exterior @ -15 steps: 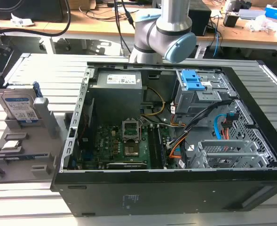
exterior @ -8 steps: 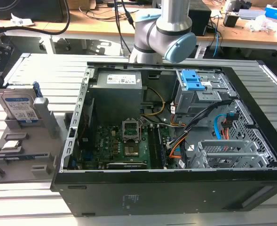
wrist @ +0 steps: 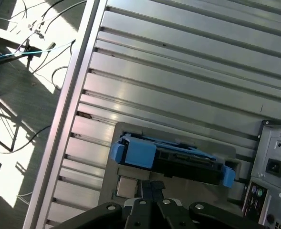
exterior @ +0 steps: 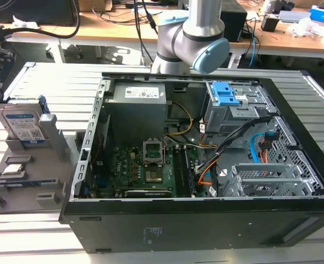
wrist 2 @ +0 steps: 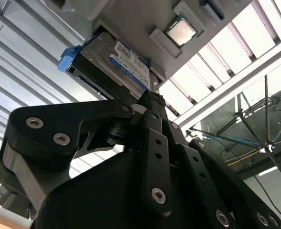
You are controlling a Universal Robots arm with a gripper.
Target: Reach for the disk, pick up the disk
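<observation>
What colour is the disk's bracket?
Bright blue. The bracket on the disk shows best in the first wrist view.

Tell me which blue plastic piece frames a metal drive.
The one on the grey fixture at the exterior view's left: it frames the disk. The blue latch pair inside the case holds none.

Exterior looks down, both wrist views share disk (wrist 2: 130, 63) (wrist: 183, 161)

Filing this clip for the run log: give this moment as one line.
stage: reach | disk: propped on edge in grey holder, not gripped | gripper: pointed at disk, apart from it
</observation>
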